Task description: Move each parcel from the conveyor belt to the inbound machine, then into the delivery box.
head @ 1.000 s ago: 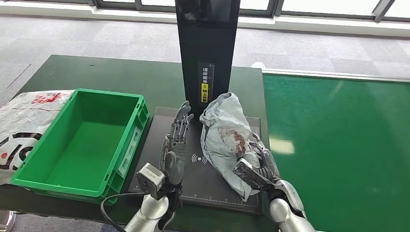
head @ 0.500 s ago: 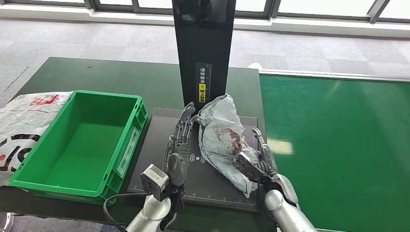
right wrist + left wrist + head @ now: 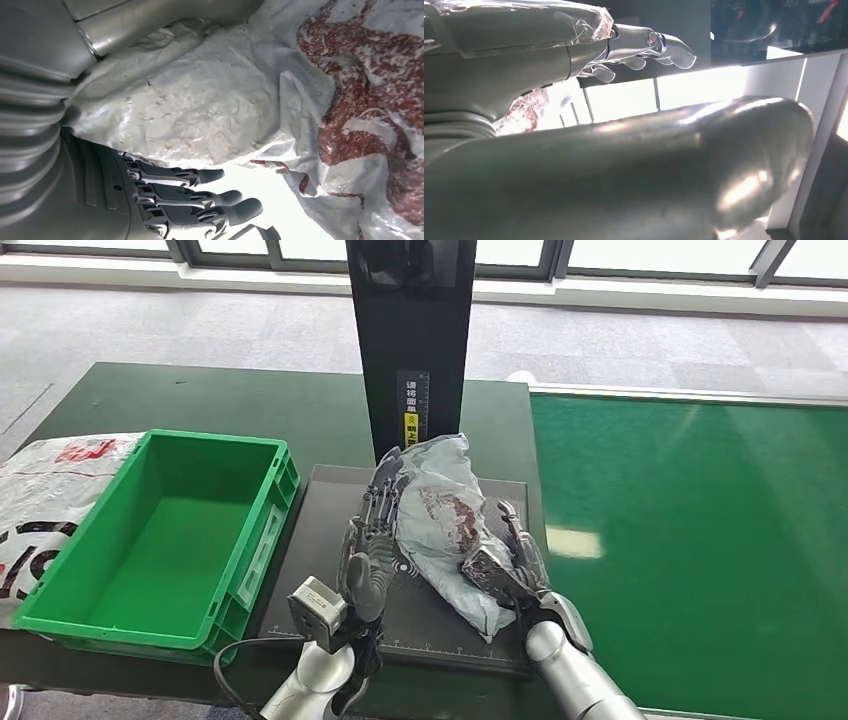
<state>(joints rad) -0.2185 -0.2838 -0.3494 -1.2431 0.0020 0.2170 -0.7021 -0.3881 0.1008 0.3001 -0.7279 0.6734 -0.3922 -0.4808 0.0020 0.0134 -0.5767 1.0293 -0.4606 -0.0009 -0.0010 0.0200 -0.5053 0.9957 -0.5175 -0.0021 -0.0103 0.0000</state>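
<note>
On the black scanning pad of the inbound machine (image 3: pixel 330 540), in my head view, the crumpled grey parcel (image 3: pixel 445 515) sits pressed between my two hands: the left hand (image 3: pixel 372 540) flat against its left side with fingers extended, the right hand (image 3: pixel 510 560) cupping its right side. The green delivery box (image 3: pixel 160 530) stands just left of the pad. In my left wrist view, the fingers (image 3: pixel 659 45) are straight. In my right wrist view, fingers (image 3: pixel 200 200) stretch nearly straight along the parcel's side.
</note>
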